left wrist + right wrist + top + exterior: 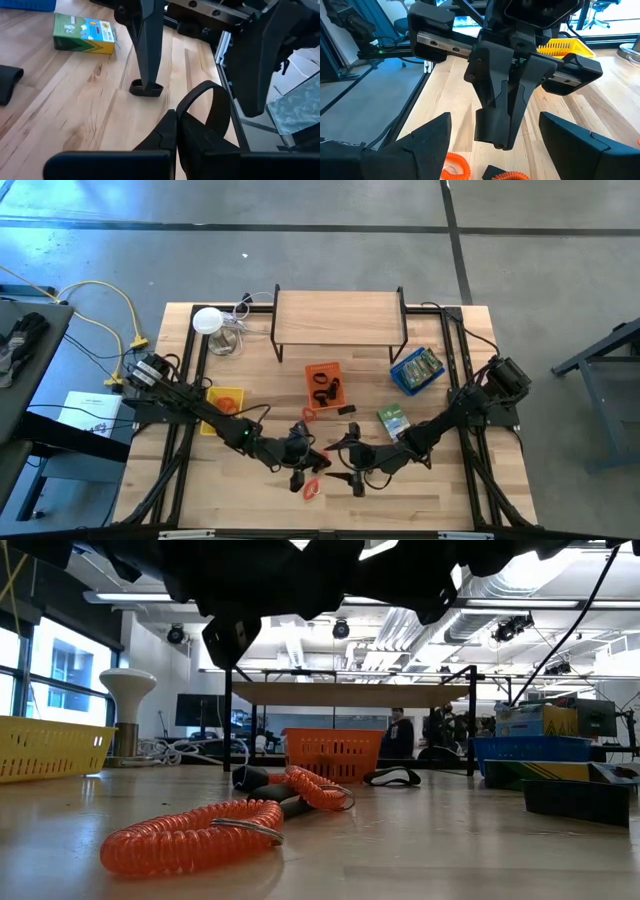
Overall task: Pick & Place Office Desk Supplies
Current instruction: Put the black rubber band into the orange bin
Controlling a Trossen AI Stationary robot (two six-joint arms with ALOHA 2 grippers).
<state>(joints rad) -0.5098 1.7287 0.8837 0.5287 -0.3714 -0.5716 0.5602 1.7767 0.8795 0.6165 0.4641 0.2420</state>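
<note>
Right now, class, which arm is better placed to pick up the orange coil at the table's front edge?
The right. Its claw is open and empty near the orange coil, while the left claw, though equally close, is shut.

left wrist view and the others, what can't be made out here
- Left tool, left wrist view: shut on a curved black loop piece; the fingers hide where it is pinched.
- Orange plastic tray, high view: dark pieces inside are too small to identify.
- Blue plastic tray, high view: contents too small to tell.
- Red-orange coiled loop, right wrist view: cut off by the picture's edge.
- Low view: the picture's top edge partly cuts off both tools.
</note>
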